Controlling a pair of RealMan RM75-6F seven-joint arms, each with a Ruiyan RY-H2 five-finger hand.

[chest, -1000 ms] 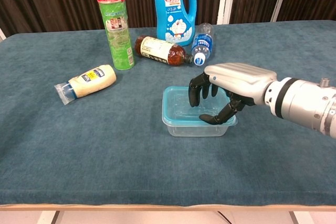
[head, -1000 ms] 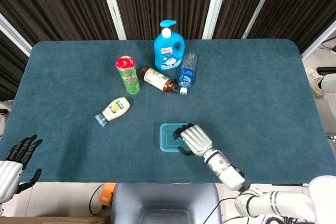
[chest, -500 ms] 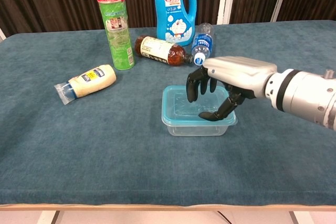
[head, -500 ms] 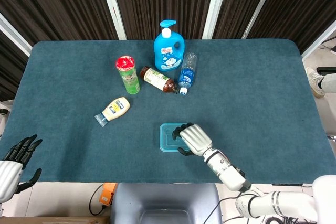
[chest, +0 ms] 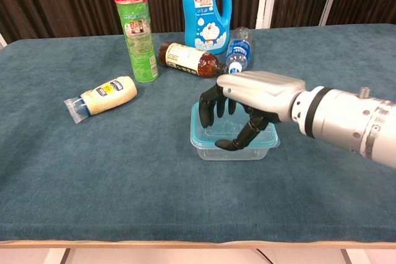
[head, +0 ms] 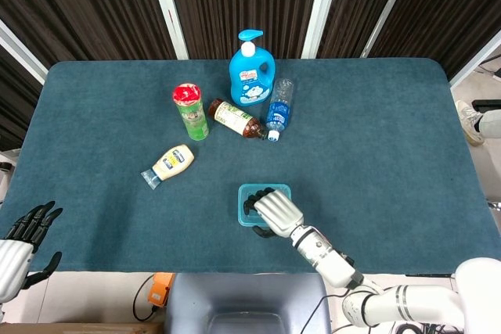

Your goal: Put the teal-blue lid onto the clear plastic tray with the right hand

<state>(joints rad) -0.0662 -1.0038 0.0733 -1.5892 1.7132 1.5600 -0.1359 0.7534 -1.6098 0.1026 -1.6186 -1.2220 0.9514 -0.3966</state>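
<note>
While the lid (chest: 204,132) sits on the tray (chest: 260,149) near the table's (head: 376,154) front edge, the right hand (chest: 247,106) arches over it; fingers (chest: 210,104) loosely spread, holding nothing. Whether the fingertips touch the lid, I cannot tell; the left hand (head: 19,242) is open, off the front-left corner.

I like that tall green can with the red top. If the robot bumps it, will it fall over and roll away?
Probably, yes. The green can stands upright and is tall and narrow, so a bump near its red top would likely tip it. Being round, it might then roll until something stopped it, perhaps the brown bottle lying beside it.
</note>
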